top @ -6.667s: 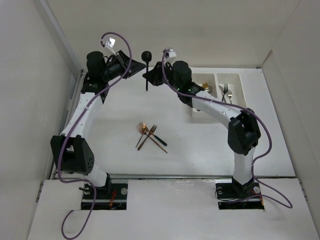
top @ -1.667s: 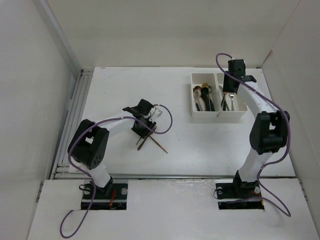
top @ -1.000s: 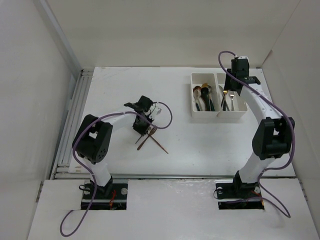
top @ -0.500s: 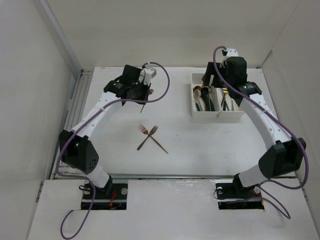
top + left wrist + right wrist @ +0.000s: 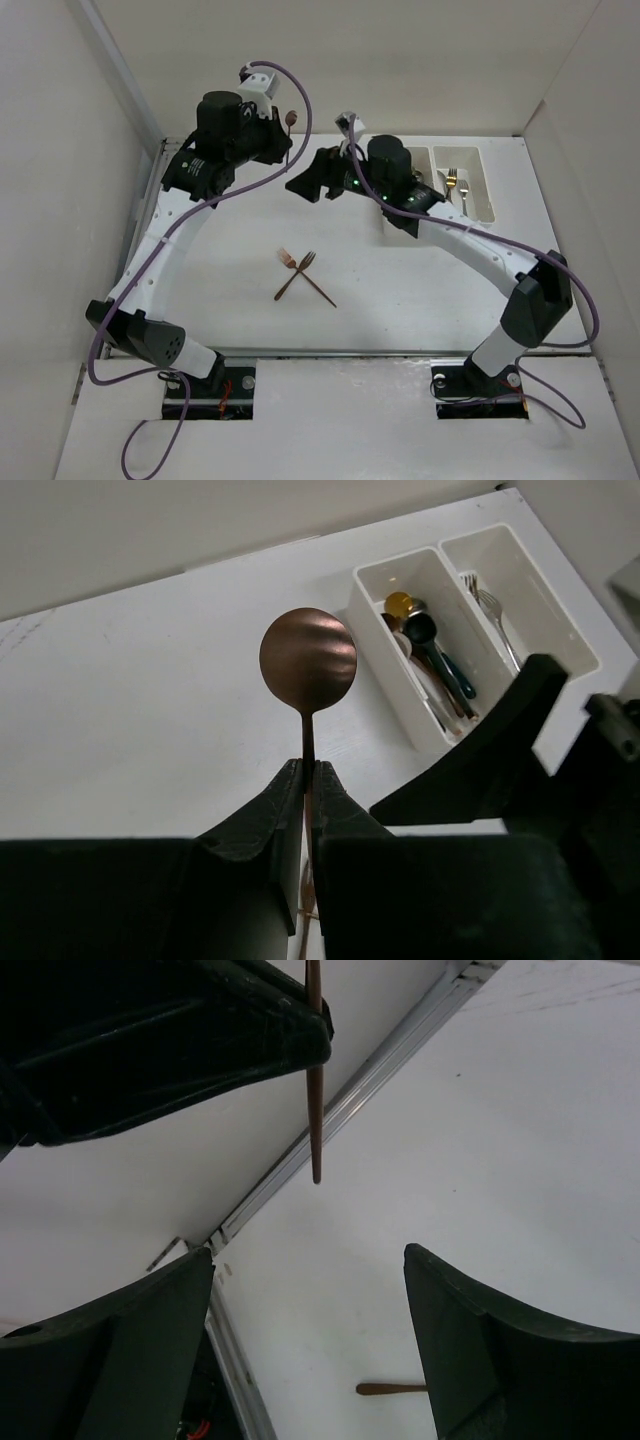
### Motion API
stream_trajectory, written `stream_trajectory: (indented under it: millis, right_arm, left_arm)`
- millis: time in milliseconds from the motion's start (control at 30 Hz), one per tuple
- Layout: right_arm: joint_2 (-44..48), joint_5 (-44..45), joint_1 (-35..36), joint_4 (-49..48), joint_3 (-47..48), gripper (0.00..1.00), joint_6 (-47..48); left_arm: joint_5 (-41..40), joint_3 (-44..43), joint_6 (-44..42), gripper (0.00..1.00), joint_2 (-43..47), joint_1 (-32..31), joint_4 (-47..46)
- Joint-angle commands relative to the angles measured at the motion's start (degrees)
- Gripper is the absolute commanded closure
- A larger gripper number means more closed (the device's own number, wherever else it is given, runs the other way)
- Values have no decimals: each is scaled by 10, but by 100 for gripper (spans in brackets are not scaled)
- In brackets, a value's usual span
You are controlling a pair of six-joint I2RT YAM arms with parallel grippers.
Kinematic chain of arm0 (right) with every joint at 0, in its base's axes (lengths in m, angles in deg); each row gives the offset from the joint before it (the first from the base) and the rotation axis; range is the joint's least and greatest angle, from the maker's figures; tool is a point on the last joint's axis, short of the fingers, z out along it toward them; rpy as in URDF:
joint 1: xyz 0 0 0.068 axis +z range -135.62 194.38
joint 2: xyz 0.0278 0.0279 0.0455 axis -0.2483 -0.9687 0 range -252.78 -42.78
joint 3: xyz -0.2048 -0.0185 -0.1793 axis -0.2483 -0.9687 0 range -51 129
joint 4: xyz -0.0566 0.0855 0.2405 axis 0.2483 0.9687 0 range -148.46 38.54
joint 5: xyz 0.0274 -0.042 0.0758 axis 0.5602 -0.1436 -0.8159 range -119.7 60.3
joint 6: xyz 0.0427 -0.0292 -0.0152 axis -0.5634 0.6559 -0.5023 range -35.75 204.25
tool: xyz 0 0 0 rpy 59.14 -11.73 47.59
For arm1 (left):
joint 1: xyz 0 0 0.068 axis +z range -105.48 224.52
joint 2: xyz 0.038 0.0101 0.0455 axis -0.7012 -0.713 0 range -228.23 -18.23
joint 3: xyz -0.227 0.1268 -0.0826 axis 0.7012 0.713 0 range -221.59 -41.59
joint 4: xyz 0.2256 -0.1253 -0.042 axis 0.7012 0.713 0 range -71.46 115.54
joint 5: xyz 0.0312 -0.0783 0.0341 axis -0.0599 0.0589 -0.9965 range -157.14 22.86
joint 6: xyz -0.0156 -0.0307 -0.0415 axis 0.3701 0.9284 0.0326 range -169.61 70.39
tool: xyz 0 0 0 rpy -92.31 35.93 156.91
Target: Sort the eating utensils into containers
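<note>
Clamped on the thin handle of a copper spoon (image 5: pixel 307 663), the left fingers (image 5: pixel 255 825) hold it upright in the centre of the left wrist view. Its round bowl is uppermost. In the top view the spoon (image 5: pixel 291 118) shows at upper centre, high above the tabletop (image 5: pixel 230 260).

The right fingers (image 5: pixel 150 1330) stand wide apart with nothing between them. In the right wrist view they fill the lower left and lower right corners. The spoon's handle hangs down from the top centre of that view, over the gap between them, touching neither. In the top view the right fingers (image 5: pixel 310 183) sit just below and right of the spoon, pointing toward the left of the frame.

Two white bins (image 5: pixel 480 190), joined side by side, lie at the upper right of the top view, where the right arm (image 5: pixel 470 240) covers most of the left one. The left wrist view shows their contents. The left bin (image 5: pixel 385 665) holds several utensils (image 5: pixel 430 655) in dark, gold and silver, and the right bin (image 5: pixel 540 600) holds silver forks (image 5: pixel 490 600).

Two copper forks (image 5: pixel 300 275) lie crossed on the tabletop at the centre of the top view, well apart from the bins and from both pairs of fingers.

A brown handle end (image 5: pixel 390 1388) lies at the bottom centre of the right wrist view.
</note>
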Motion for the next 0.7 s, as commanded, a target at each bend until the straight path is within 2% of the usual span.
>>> stream_trajectory:
  millis: [0, 100, 233, 400, 467, 500, 533, 567, 600, 667]
  right_arm:
    - [-14, 4, 10, -69, 50, 19, -36]
    - [-37, 11, 10, -69, 68, 22, -42]
    - [-63, 11, 10, -69, 81, 32, -48]
    - [-85, 23, 10, -69, 86, 35, -53]
    - [-99, 23, 10, -69, 91, 39, -59]
    - [-107, 23, 10, -69, 97, 47, -64]
    - [-107, 23, 10, -69, 102, 60, -64]
    - [-107, 23, 10, -69, 102, 60, -70]
    - [-112, 23, 10, -69, 102, 76, -70]
    - [-112, 29, 10, -69, 107, 90, -70]
  left_arm:
    - [25, -2, 38, 100, 14, -1, -21]
    - [33, 6, 51, 100, 20, -1, -15]
    - [47, 16, 63, 100, 25, -1, -10]
    - [53, 22, 63, 100, 30, -1, -5]
    - [58, 28, 68, 100, 30, -1, 2]
    - [64, 34, 68, 100, 35, -1, 2]
    - [64, 39, 73, 100, 35, -6, 2]
    - [64, 39, 73, 100, 35, -6, 2]
    - [64, 45, 73, 100, 41, -6, 7]
    - [64, 52, 73, 100, 41, -6, 8]
